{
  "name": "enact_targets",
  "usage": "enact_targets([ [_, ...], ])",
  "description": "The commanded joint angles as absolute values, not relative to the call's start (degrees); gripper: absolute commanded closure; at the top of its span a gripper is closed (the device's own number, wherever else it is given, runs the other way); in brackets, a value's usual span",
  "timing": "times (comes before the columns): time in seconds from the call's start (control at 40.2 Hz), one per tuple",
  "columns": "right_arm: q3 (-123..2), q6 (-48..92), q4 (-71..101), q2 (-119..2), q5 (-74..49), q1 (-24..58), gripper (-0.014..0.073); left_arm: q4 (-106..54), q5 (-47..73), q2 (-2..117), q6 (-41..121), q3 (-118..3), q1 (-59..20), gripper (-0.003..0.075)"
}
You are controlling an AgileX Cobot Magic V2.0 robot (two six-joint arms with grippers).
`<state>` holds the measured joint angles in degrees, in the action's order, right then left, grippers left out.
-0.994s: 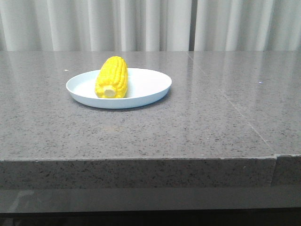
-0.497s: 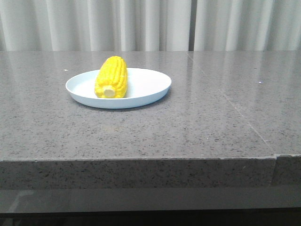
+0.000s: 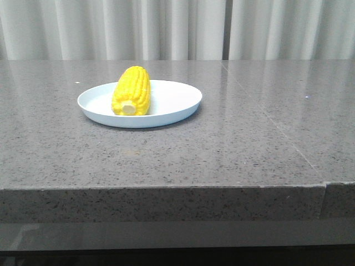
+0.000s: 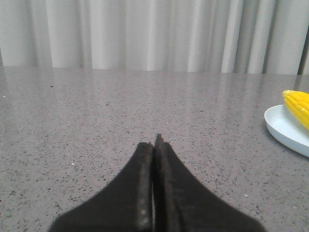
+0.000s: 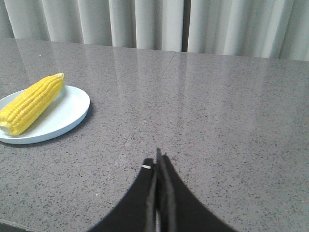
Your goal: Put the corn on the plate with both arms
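Observation:
The yellow corn (image 3: 132, 91) lies on the pale blue-white plate (image 3: 172, 105) at the table's back left, its pale cut end toward the camera. No gripper shows in the front view. In the left wrist view my left gripper (image 4: 155, 143) is shut with nothing in it, well up over bare table, and the plate (image 4: 285, 126) with the corn's tip (image 4: 297, 104) sits at the picture's edge. In the right wrist view my right gripper (image 5: 155, 161) is shut and empty, well apart from the plate (image 5: 67, 112) and the corn (image 5: 32, 102).
A grey speckled stone table (image 3: 222, 149) has a straight front edge and a seam running toward its right front corner. Pale curtains (image 3: 177, 27) hang behind it.

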<state>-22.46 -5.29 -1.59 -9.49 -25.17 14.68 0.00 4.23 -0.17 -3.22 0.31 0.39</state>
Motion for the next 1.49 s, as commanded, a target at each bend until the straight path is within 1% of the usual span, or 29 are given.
enact_targets([
  [0.0, -23.48, -4.76, -3.29, -10.07, -20.20, 14.31, 0.0662, -0.30, -0.91, -1.44, -3.19, 0.43, 0.40, 0.0741],
  [0.149, -18.49, -4.71, -6.09, -8.84, -14.67, 11.73, 0.0662, -0.30, -0.91, -1.44, -3.19, 0.43, 0.40, 0.0741],
  [0.323, -7.50, -4.76, -5.08, -5.01, -6.20, 5.36, 0.0662, -0.30, -0.91, -1.44, -3.19, 0.43, 0.40, 0.0741],
  [0.472, -1.44, -4.76, -2.54, -0.91, -4.86, 0.42, 0.0662, -0.30, -0.91, -1.44, -3.19, 0.43, 0.40, 0.0741],
  [0.547, 0.60, -4.76, -1.43, 1.15, -4.91, -0.67, 0.0662, -0.30, -0.91, -1.44, -3.19, 0.43, 0.40, 0.0741],
  [0.671, 0.59, -4.76, -1.37, 1.34, -6.90, -0.87, 0.0662, -0.30, -0.91, -1.32, -3.19, 0.43, 0.40, 0.0741],
  [1.466, 0.59, -4.76, -1.37, 1.28, -7.01, -0.87, 0.0662, -0.30, -0.91, -1.32, -3.19, 0.43, 0.40, 0.0741],
])
